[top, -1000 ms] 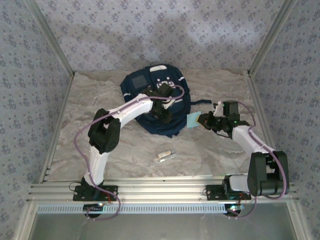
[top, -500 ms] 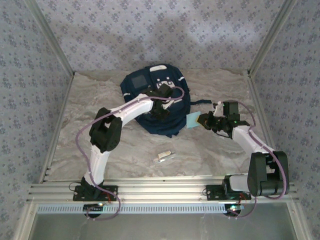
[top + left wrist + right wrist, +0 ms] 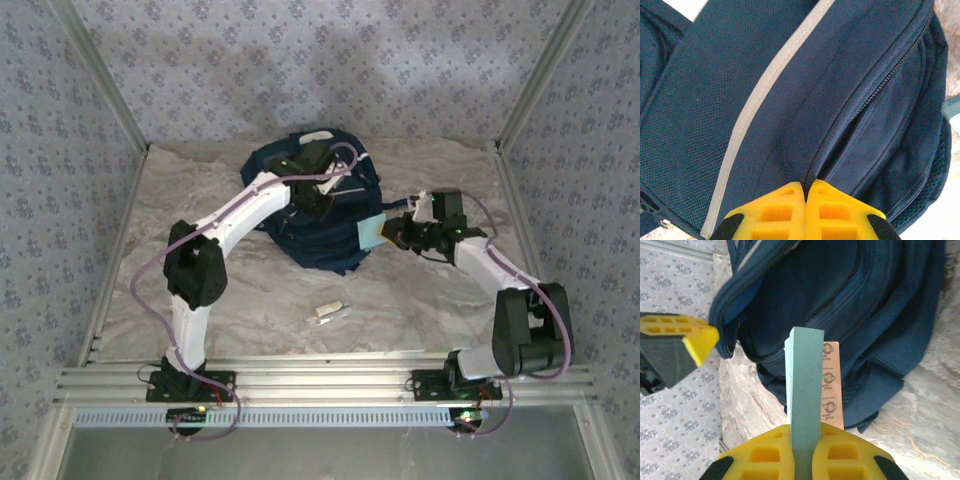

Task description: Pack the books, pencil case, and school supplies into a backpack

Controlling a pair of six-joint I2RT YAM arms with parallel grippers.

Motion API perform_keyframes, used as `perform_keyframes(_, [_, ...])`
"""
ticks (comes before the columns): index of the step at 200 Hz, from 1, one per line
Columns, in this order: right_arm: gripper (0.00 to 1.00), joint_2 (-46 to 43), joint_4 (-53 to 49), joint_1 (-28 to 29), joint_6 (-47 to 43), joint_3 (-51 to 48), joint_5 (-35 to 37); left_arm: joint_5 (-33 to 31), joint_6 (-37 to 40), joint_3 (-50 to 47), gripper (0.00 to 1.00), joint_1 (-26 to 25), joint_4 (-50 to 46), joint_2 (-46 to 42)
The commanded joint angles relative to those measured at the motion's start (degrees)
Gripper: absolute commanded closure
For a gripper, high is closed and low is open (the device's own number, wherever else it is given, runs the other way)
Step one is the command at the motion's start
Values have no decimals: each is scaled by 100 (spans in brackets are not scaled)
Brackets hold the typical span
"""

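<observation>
The step in hand looks like loading the light-blue pad (image 3: 804, 390) into the backpack (image 3: 325, 250). The left gripper (image 3: 806, 189) has its jaws together, pinching the fabric beside the open zipper to lift the flap, while the right gripper (image 3: 393, 232) is clamped on the pad just off the backpack's right side. The pad is held edge-on, its long axis running straight out from the fingers with the free end aimed at the zipper mouth, so the next move likely calls for sliding it along that axis under the raised flap.
</observation>
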Motion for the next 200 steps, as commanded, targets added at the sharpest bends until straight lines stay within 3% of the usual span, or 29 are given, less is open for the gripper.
perform_keyframes(1, [100,317,532,235,170,376,-199,326,-206,402,100,118,-107,-220])
perform_keyframes(42, [100,1246,1194,1109,627,1136,-385,442,-441,688,100,299,-130,-68])
perform_keyframes(83, [100,2231,1890,1450,1094,1609,-423,616,-564,603,100,381,-78,-121])
perform_keyframes(127, [100,2836,2317,1221,1332,1623,-225,688,-631,409,100,416,63,-244])
perform_keyframes(200, [100,2511,954,729,283,1704,588,775,-649,361,100,434,48,-302])
